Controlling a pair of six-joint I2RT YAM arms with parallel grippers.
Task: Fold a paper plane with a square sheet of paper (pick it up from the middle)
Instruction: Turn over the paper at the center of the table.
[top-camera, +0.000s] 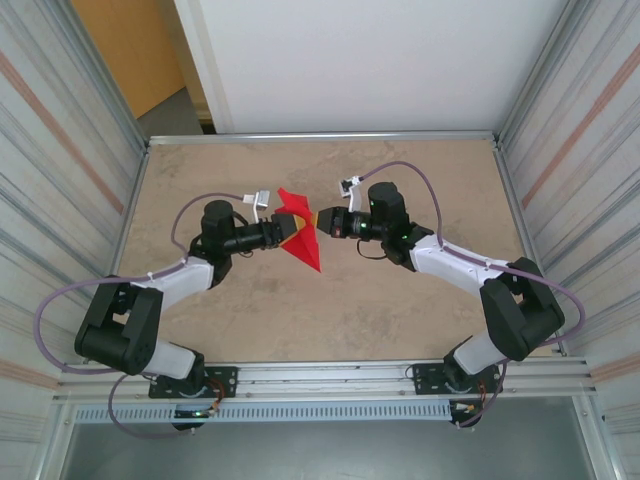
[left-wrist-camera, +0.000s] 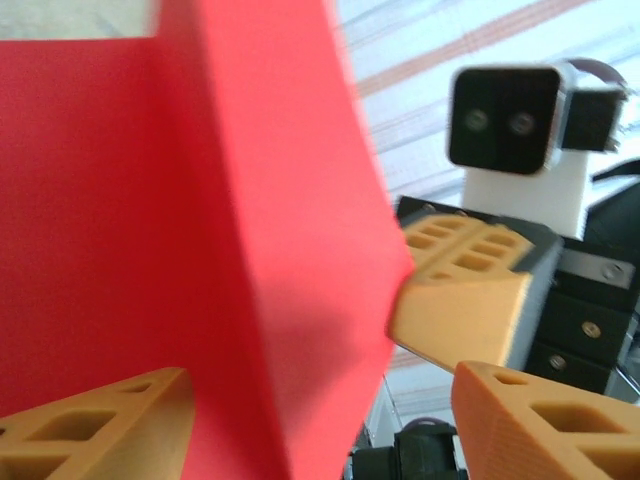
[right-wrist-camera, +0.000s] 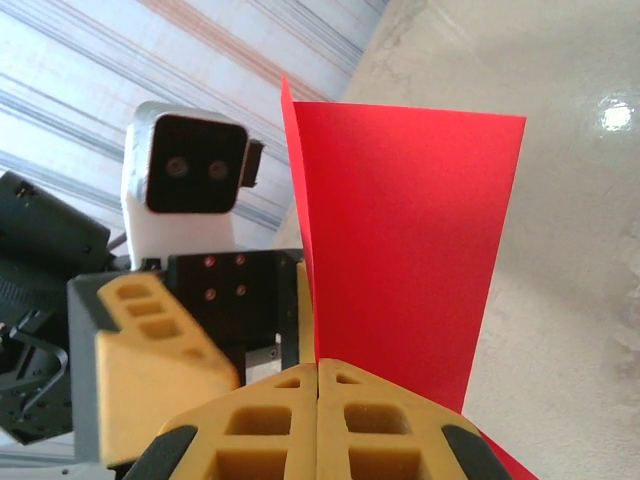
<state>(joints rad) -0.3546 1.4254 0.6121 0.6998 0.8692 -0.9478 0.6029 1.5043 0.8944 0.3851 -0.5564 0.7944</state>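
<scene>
The folded bright red paper sheet (right-wrist-camera: 400, 230) is clamped between the closed right gripper (right-wrist-camera: 318, 365) fingers. Beside the sheet, the left gripper (top-camera: 289, 231) jaws are spread apart.

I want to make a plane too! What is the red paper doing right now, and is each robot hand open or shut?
red paper: creased, not flat, held up above the table.
right gripper: shut on the red paper, fingers pressed together on it.
left gripper: open, with one finger on each side of the paper.
</scene>
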